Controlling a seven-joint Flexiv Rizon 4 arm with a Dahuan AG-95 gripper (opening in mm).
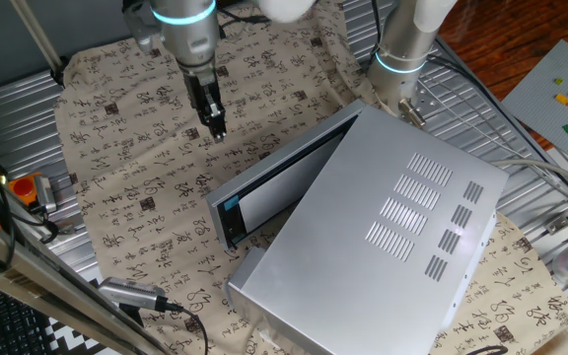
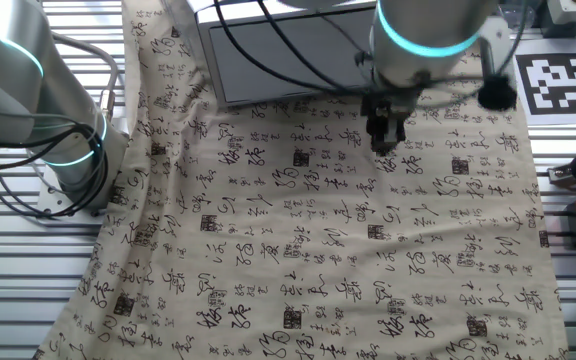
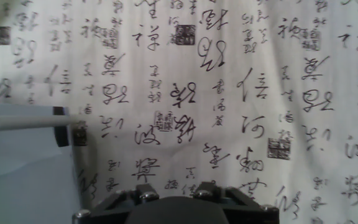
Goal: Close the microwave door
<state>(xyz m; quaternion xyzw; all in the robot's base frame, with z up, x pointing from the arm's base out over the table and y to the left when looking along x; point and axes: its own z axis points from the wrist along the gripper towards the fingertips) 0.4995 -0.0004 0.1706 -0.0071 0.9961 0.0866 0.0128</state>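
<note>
In the hand view the pincer's fingertips are cut off by the lower edge, and only a blurred pale corner of the microwave door (image 3: 23, 155) enters at the left. In the other fixed view the arm and cables hide much of the door. The microwave (image 1: 392, 237) is a silver-grey box with vent slots, lying on the right of the cloth-covered bench (image 1: 136, 177). Its door (image 1: 279, 187), a long thin silver-framed panel with a pale glossy window and a blue-lit dark strip at its near end, stands ajar, its long axis running diagonally from near left to far right. The pincer (image 1: 215, 126) hangs above the cloth just beyond the door, apart from it, fingers close together and holding nothing.
</note>
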